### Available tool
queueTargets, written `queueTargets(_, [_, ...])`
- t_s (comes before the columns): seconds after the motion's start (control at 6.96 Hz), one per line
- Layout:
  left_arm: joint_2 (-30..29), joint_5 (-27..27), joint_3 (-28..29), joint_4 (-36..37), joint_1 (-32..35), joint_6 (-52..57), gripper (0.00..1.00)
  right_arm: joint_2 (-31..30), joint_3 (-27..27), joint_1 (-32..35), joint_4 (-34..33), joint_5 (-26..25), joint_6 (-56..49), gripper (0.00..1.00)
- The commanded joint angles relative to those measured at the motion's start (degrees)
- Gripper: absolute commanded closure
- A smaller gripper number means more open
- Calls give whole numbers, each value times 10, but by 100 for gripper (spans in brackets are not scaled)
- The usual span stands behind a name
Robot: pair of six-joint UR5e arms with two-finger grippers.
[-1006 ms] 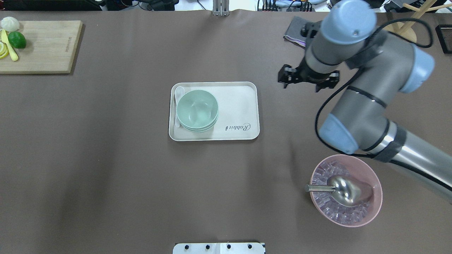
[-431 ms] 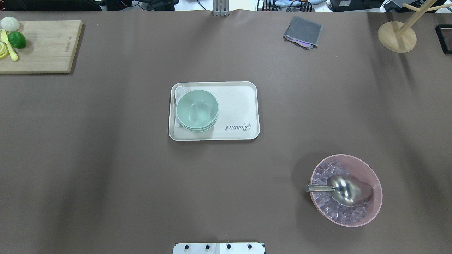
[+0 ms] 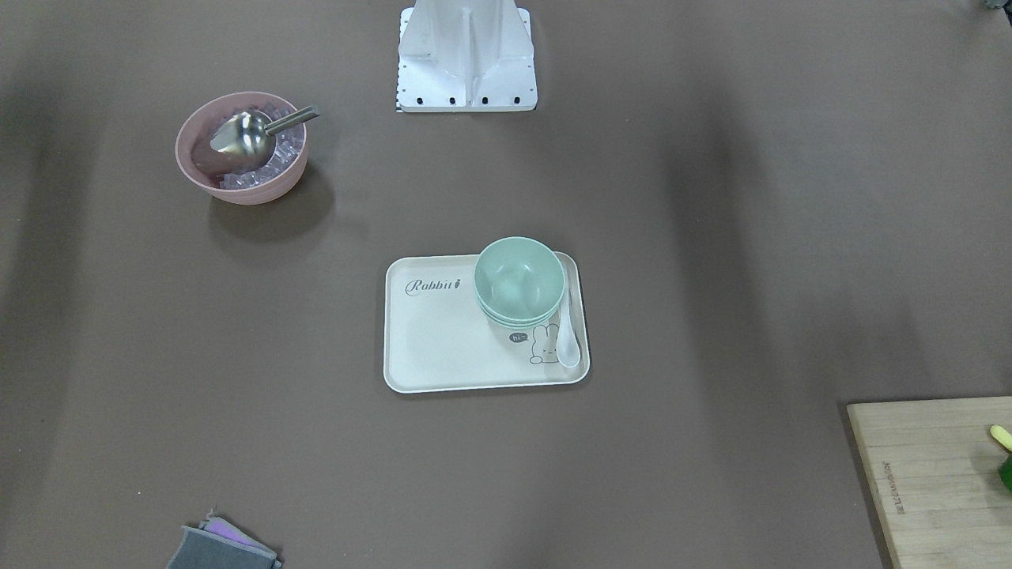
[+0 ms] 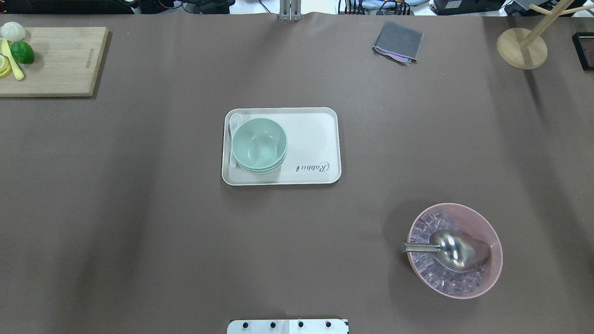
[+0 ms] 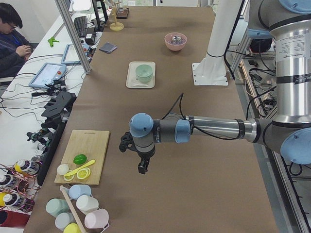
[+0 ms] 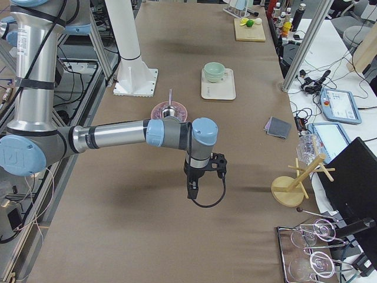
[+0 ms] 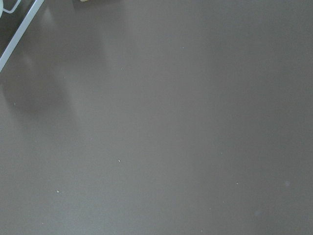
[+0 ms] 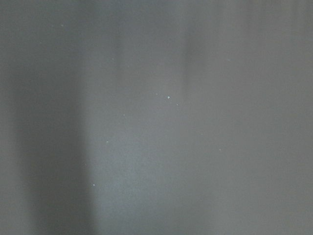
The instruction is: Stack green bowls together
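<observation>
Green bowls sit nested in one stack at the left end of a cream tray near the middle of the table. Only the top bowl shows its inside. The ones under it appear as thin rims at the stack's edge, so their sides are hidden. A white spoon lies on the tray just beside the stack, and from overhead the bowls cover part of its handle.

Neither arm reaches into the overhead or front views. The left gripper shows only in the left side view, hanging over the table near a wooden cutting board. The right gripper shows only in the right side view, well apart from the tray. From those views it cannot be told whether either one is open or closed. Both wrist cameras show only blurred brown table surface, apart from a few things at the upper left of the left one's view.

A pink bowl of ice holds a metal scoop. A grey cloth lies at the far edge. In the front view the cutting board is cut off at the corner.
</observation>
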State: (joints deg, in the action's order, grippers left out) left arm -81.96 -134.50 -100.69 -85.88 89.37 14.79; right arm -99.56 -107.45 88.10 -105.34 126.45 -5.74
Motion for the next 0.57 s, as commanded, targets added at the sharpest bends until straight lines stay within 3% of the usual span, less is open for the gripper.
queueTargets(0.0, [0, 4, 11, 2, -1, 0, 1, -11, 0, 3, 10, 0, -2, 0])
queueTargets(0.43, [1, 2, 9, -2, 0, -1, 1, -23, 15, 3, 136, -4, -5, 0])
